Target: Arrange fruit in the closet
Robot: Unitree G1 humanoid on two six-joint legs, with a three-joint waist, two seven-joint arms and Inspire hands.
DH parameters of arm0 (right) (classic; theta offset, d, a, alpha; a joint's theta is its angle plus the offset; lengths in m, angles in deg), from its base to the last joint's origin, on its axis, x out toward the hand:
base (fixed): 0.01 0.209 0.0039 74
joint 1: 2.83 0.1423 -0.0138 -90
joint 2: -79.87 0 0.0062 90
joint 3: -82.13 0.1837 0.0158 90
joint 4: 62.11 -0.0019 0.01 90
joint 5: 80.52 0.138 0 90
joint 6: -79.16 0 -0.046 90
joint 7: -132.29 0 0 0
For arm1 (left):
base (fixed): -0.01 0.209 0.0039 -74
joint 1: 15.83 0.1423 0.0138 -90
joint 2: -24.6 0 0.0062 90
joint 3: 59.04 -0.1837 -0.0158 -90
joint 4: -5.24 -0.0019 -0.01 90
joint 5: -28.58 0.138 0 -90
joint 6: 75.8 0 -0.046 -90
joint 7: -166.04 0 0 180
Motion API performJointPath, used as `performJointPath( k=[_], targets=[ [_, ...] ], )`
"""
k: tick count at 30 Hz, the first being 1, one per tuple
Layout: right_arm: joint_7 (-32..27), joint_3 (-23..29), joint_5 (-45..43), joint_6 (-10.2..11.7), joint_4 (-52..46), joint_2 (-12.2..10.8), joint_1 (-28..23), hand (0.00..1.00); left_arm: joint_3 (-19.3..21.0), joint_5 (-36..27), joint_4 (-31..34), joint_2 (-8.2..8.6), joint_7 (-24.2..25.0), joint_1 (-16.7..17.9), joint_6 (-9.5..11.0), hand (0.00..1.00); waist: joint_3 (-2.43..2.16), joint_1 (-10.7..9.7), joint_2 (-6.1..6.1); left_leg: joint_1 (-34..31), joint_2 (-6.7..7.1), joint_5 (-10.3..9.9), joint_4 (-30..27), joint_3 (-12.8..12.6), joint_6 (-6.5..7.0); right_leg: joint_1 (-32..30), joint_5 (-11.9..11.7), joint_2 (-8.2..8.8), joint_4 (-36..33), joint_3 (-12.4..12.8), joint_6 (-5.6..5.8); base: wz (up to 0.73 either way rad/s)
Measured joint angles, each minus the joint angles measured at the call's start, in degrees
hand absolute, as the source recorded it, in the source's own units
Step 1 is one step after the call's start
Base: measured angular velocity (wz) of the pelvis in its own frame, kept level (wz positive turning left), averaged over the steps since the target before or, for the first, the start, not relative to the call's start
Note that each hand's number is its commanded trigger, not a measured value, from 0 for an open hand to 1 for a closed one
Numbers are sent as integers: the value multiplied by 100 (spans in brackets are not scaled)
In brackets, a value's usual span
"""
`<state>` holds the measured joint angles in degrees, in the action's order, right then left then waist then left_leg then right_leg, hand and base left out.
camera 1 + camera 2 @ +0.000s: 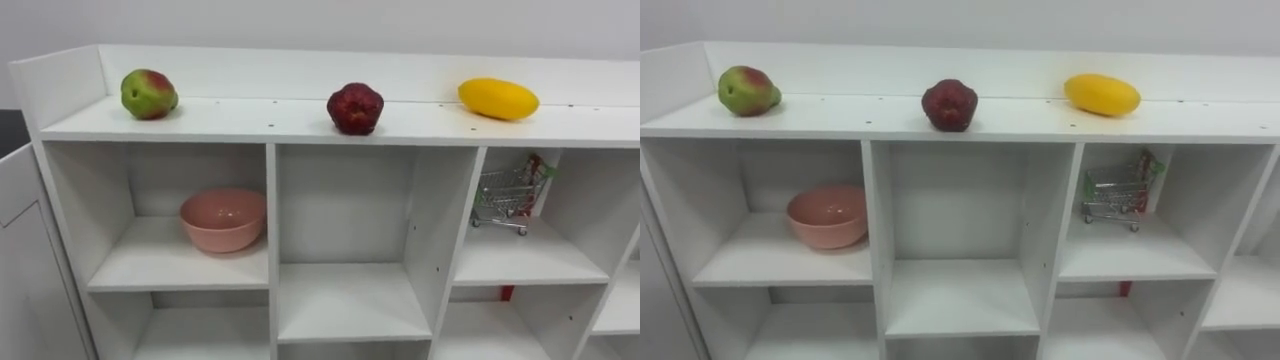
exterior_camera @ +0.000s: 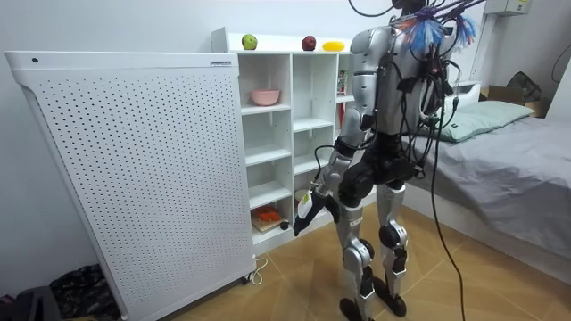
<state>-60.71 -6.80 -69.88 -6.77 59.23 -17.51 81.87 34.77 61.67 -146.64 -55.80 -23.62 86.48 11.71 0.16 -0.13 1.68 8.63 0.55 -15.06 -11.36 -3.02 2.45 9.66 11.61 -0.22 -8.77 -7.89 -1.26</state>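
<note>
Apart: greenish apple (image 1: 149, 94), maroon fruit (image 1: 355, 108), mango (image 1: 498, 99)

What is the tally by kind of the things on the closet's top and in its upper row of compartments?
Fruit: 3 (green-and-red fruit, dark red fruit, yellow fruit)
Bowl: 1 (pink bowl)
Toy shopping cart: 1
Total: 5

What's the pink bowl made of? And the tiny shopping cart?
Pink bowl: smooth plastic or glazed ceramic, evenly coloured with a soft sheen; I can't tell which. Tiny shopping cart: probably shiny metal wire, a silvery grid you see through, with a green, likely plastic, handle.
</note>
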Motion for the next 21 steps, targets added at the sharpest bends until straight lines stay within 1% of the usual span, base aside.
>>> performJointPath(
  k=[2, 3, 5, 8, 10, 15, 17, 21],
  targets=[
    [-163, 10, -24, 18, -820, -2, 3, 0, -76, -35, 0, -11, 3, -46, 3, 0, -8, 26, -21, -39, 0, 2, -12, 1, 5, -70, -14, 1, -2, -5, 0, 0],
    [-197, 11, -41, 37, -1001, -2, 6, 0, -77, -36, 0, -11, 3, -56, 3, 0, -8, 22, -25, -40, 0, 3, -11, 2, 6, -70, -15, 2, 1, -3, -1, 0],
    [-317, 17, -164, 94, -1669, 0, 17, 0, -75, -39, -3, -25, 3, -54, 8, 0, -19, 44, -40, -17, 1, 4, -12, -9, 8, -56, -15, -1, -3, 15, -1, -2],
    [-417, 12, -184, 163, -2291, 2, 17, 0, -77, -32, 7, -57, 2, -25, 17, 0, -21, 56, -46, -8, 1, 8, -24, -21, 13, -41, -16, 0, -12, 4, 0, -1],
    [-499, 11, -215, 256, -2763, 15, 40, 0, -75, -9, 14, -90, -29, 26, 45, 0, -23, 65, -40, -10, 2, 12, -24, -19, 16, -33, -16, 2, -15, 11, 0, 0],
    [-680, 16, -209, 326, -3194, 65, 314, 0, -109, 4, 9, -101, -106, 111, 53, 0, -23, 61, -38, -33, 3, 14, -39, -18, 21, -67, -25, 5, -38, 34, 8, 0],
    [-783, 18, -208, 374, -3364, 72, 509, 0, -200, 1, -14, -115, -105, 126, 51, 0, -11, 57, -57, -42, 0, 15, -14, -16, 24, -89, -25, 4, -79, 20, 8, 0],
    [-833, 13, -201, 425, -3518, 111, 839, 0, -287, -37, -14, -131, -105, 110, 52, 0, -16, 62, -65, -112, -1, 17, -1, -12, 27, -174, -34, 3, -105, 12, 0, 0]
  ],
)
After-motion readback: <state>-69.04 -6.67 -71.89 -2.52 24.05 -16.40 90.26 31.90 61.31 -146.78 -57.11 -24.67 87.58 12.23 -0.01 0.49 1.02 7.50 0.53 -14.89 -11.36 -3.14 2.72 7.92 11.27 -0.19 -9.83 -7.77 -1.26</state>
